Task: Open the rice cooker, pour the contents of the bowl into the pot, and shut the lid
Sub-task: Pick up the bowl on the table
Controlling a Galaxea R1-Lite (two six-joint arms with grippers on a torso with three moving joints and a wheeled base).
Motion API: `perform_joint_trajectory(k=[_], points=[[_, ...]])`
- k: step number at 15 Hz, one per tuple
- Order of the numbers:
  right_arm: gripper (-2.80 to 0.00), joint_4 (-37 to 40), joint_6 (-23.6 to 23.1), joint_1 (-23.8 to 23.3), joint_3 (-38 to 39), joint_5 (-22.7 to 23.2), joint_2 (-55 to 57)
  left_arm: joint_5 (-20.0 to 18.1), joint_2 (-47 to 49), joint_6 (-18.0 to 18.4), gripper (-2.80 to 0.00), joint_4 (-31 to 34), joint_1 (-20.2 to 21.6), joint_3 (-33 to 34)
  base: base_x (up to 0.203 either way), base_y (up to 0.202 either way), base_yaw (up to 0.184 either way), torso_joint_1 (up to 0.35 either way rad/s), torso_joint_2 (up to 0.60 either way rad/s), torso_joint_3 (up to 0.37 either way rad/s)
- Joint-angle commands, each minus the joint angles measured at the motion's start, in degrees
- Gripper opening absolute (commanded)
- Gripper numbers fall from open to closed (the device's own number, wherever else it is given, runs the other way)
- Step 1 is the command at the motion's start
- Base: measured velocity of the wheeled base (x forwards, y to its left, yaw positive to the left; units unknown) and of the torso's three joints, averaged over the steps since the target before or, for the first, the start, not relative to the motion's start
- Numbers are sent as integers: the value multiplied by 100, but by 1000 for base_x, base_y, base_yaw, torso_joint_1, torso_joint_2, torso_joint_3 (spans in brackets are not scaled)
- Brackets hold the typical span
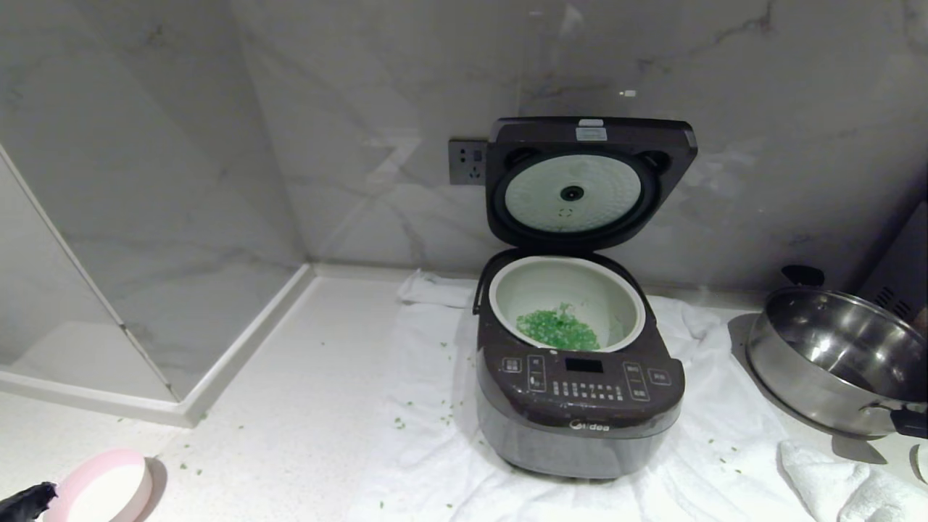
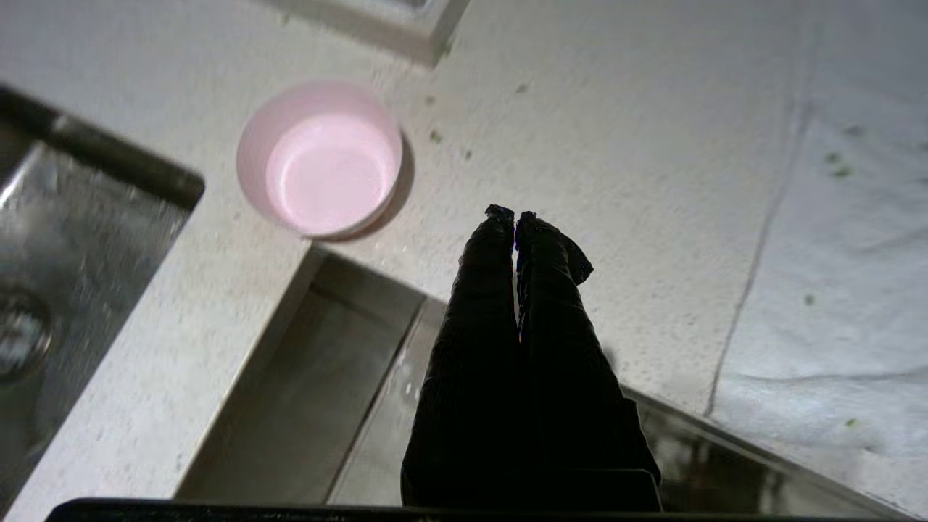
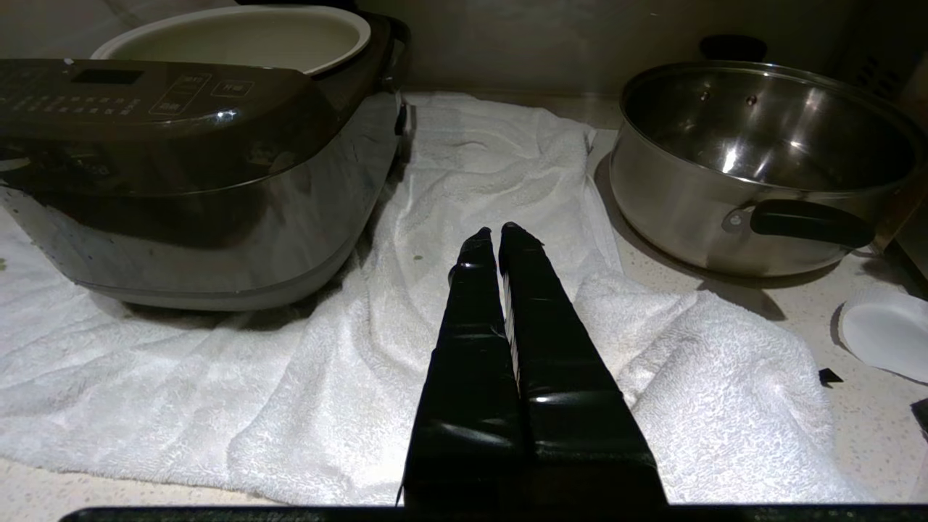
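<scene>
- Rice cooker (image 1: 580, 406): I see the dark brown-grey Midea unit standing on a white towel (image 1: 428, 435) spread over the speckled countertop (image 1: 290, 406), its button panel facing me.
- Lid (image 1: 589, 181): swung up on its rear hinge and standing open against the marble wall, pale inner plate toward the camera.
- Pot (image 1: 567, 303): seated inside the cooker, off-white lining exposed.
- Chopped green bits (image 1: 558, 330): a heap lying on the pot's floor, toward the front (a few stray flecks are scattered on the towel and countertop to the cooker's left).
- Bowl (image 1: 101, 487): pink, empty, upright on the countertop at the near left, well apart from the cooker; in my left wrist view (image 2: 320, 159) it sits beside the sink edge.
- Left gripper (image 2: 515, 215): fingers pressed together, holding nothing, hovering over the countertop near the bowl but not touching it; only its black tip (image 1: 27, 500) shows in the head view, just beside the bowl.
- Right gripper (image 3: 495, 230): fingers together, empty, well above the towel between the cooker and the steel pan.
- Steel pan (image 1: 834, 362): large, shiny, black handles, on the countertop to the cooker's right.
- Wall socket (image 1: 466, 162): on the marble wall, just left of the raised lid.
- Small white dish (image 3: 886, 333): on the countertop near the pan, partly cut off.
</scene>
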Motion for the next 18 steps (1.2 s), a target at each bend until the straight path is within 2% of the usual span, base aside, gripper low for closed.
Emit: perform_joint_trajectory(k=[1,3,4,7,9,10,13,18], points=[[-280,-1,-1,3,9,0,0,20,2275,-5,-280,14,508,-361,0,0,0,0,0,0],[-280,4,-1,4,9,0,0,24,3228,128,-280,27,1112,-662,0,0,0,0,0,0],[-280,4,-1,6,9,0,0,-10,3478,330,-280,57,1516,-751,0,0,0,0,0,0],[-280,3,-1,6,9,0,0,-513,3882,837,-280,234,2444,-885,0,0,0,0,0,0],[-280,-5,-1,6,9,0,0,-638,4177,1242,-280,240,3115,-978,0,0,0,0,0,0],[-280,-3,-1,-2,9,0,0,-667,4316,1479,0,237,3376,-1012,0,0,0,0,0,0],[-280,-5,-1,-2,9,0,0,-781,4675,1622,0,-39,3674,-1094,0,0,0,0,0,0],[-280,4,-1,3,9,0,0,-979,5581,1520,0,-690,3681,-1110,0,0,0,0,0,0]])
